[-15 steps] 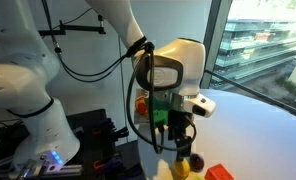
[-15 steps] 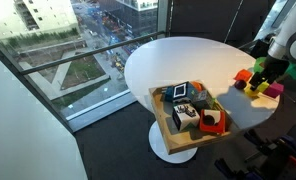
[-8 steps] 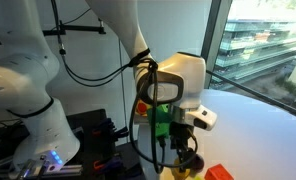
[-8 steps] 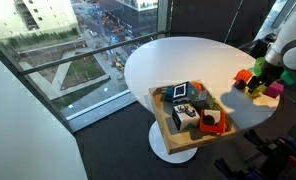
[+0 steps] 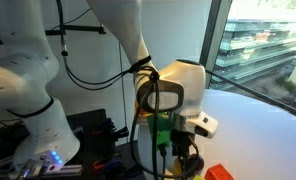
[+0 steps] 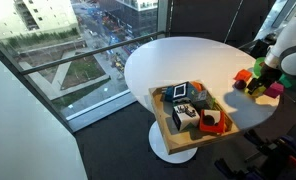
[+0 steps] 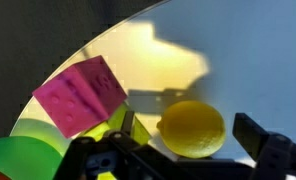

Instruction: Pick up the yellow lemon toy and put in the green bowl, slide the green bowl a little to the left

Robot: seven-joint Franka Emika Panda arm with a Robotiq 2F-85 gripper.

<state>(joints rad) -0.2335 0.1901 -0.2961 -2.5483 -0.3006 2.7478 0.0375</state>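
The end effector [image 7: 185, 148] is low over the white surface [image 7: 248, 60]. Its two fingers are spread wide apart. The yellow lemon toy [image 7: 191, 128] lies on the surface between the fingers, and nothing is pinching it. A pink block [image 7: 80, 95] sits near the lemon, tipped on one edge. The green bowl [image 7: 13, 160] peeks in at the lower corner of the wrist view, just beside the pink block.

Low-bent arm [image 5: 123, 25], gripper [image 5: 184, 160] pointing down, fingers [image 7: 271, 148] spread apart.
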